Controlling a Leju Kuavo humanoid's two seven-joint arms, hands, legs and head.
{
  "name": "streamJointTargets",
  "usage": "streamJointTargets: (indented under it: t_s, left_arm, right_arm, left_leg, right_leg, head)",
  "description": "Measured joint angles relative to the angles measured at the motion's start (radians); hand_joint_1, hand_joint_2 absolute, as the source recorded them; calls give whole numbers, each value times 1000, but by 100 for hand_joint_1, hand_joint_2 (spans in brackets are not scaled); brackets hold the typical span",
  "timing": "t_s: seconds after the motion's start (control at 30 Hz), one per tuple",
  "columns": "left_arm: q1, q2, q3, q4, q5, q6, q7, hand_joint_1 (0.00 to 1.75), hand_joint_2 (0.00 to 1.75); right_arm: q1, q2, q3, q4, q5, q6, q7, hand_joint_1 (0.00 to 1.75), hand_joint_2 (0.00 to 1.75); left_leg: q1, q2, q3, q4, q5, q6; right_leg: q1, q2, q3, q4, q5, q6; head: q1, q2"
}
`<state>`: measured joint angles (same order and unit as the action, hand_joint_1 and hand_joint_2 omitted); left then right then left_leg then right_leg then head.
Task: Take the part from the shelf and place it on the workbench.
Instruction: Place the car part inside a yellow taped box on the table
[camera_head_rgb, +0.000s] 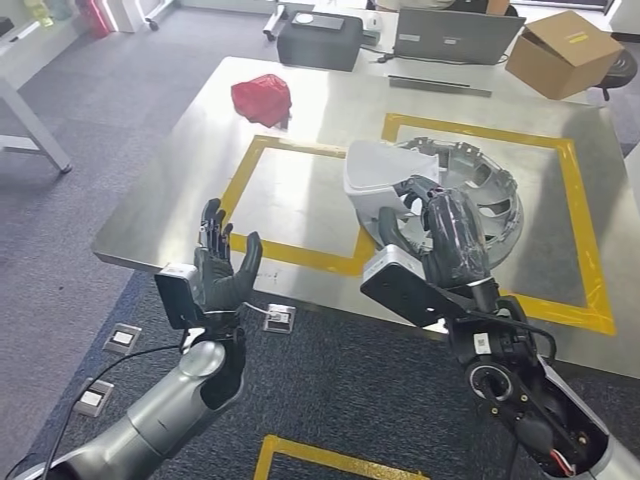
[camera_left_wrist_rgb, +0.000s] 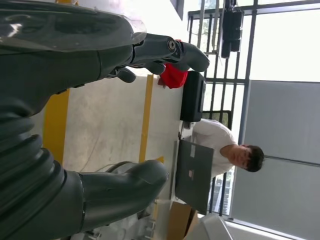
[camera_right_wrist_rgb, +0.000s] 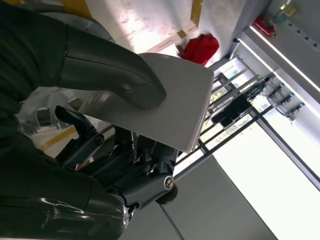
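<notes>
My right hand (camera_head_rgb: 441, 238) grips a white plate-like part (camera_head_rgb: 381, 175) over the near side of the steel workbench (camera_head_rgb: 302, 110). In the right wrist view the thumb (camera_right_wrist_rgb: 113, 70) presses on the part's flat white face (camera_right_wrist_rgb: 177, 105) and the dark fingers (camera_right_wrist_rgb: 139, 165) curl under it. The part hangs above the yellow tape line, in front of a round silver metal casting (camera_head_rgb: 483, 190) lying on the bench. My left hand (camera_head_rgb: 223, 265) is raised before the bench's near edge, palm inward, fingers apart, holding nothing. The left wrist view shows its thumb (camera_left_wrist_rgb: 124, 187) and fingers (camera_left_wrist_rgb: 170, 52) spread.
A red cloth bundle (camera_head_rgb: 262, 98) lies at the bench's far left. Behind stand a black case (camera_head_rgb: 321, 40), a laptop (camera_head_rgb: 459, 35) and an open cardboard box (camera_head_rgb: 564, 52). A person in white (camera_left_wrist_rgb: 222, 147) sits behind the laptop. Floor sockets (camera_head_rgb: 121, 338) dot the carpet.
</notes>
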<state>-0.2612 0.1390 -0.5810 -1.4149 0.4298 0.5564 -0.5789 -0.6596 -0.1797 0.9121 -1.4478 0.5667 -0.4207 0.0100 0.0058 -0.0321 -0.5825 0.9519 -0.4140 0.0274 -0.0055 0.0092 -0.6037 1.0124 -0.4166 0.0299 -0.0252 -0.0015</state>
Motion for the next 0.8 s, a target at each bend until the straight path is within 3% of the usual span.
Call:
streamJointTargets:
  t_s: [0.03, 0.17, 0.23, 0.3, 0.33, 0.37, 0.4, 0.47, 0.53, 0.63, 0.7, 0.8]
  left_arm:
    - [0, -1, 0, 0, -1, -2, 0, 0, 175]
    - [1, -2, 0, 0, -5, -11, 1, 0, 175]
    - [-2, -2, 0, 0, -6, -15, 1, 0, 175]
    - [-2, -2, 0, 0, -6, -16, 1, 0, 175]
    - [0, -2, 0, 0, -6, -16, 1, 0, 175]
    - [1, -2, 0, 0, -6, -15, 2, 0, 175]
    - [2, -1, 0, 0, -6, -15, 3, 0, 175]
    - [2, -1, 1, 0, -7, -13, 3, 0, 175]
    - [2, -2, 2, -1, -7, -13, 3, 0, 175]
    - [3, -2, 2, -3, -7, -13, 3, 0, 175]
    - [3, -3, 2, -5, -7, -13, 3, 0, 175]
    - [4, -4, 2, -6, -8, -12, 4, 0, 175]
  right_arm:
    - [0, 0, 0, 0, 1, 0, 1, 175, 175]
    - [0, 1, -1, -1, 8, 1, 7, 175, 175]
    - [0, 2, -3, -2, 10, 1, 8, 175, 175]
    - [1, 3, -4, -2, 12, 2, 8, 175, 175]
    - [3, 3, -4, -2, 12, 3, 9, 175, 175]
    - [4, 3, -4, -2, 12, 3, 10, 175, 175]
    - [5, 3, -4, -2, 12, 4, 10, 175, 175]
    - [5, 3, -4, -2, 12, 4, 11, 175, 175]
    - [5, 3, -5, -3, 12, 4, 11, 175, 175]
    - [5, 3, -5, -3, 13, 4, 13, 175, 175]
    - [5, 3, -6, -3, 13, 4, 14, 175, 175]
    - [7, 3, -6, -3, 13, 4, 16, 175, 175]
  left_leg:
    - [0, -2, -3, 2, 0, -3]
    - [0, 0, -12, 12, -8, -20]
    - [2, 12, -50, 92, -51, -33]
    - [7, 20, -124, 236, -108, -46]
    - [10, 22, -155, 287, -120, -50]
    - [12, 23, -167, 302, -114, -53]
    - [15, 25, -157, 273, -88, -56]
    - [18, 33, -91, 128, -17, -59]
    - [17, 36, -42, 23, 18, -52]
    - [14, 28, -36, 11, 17, -27]
    - [14, 24, -31, 9, 16, -13]
    - [11, 20, -28, 8, 14, 0]
  right_leg:
    - [2, 4, 17, -35, 6, -3]
    - [-2, 0, 31, -60, 7, -15]
    - [-8, -6, 38, -68, 9, -23]
    - [-9, -11, 39, -69, 8, -26]
    - [-9, -14, 39, -69, 7, -26]
    - [-10, -15, 40, -68, 6, -26]
    - [-12, -17, 41, -68, 5, -24]
    - [-16, -19, 44, -62, -2, -15]
    - [-13, -20, 43, -56, -10, -3]
    - [-12, -21, 46, -58, -15, 13]
    - [-15, -21, 33, -23, -43, 22]
    - [-13, -16, -56, 175, -139, 24]
  head:
    - [0, 0]
    - [-1, 0]
    - [-6, 0]
    - [-11, 0]
    - [-12, 0]
    - [-12, 0]
    - [-13, 0]
    - [-14, 0]
    - [-17, 0]
    - [-12, 0]
    - [-8, 0]
    - [-1, 0]
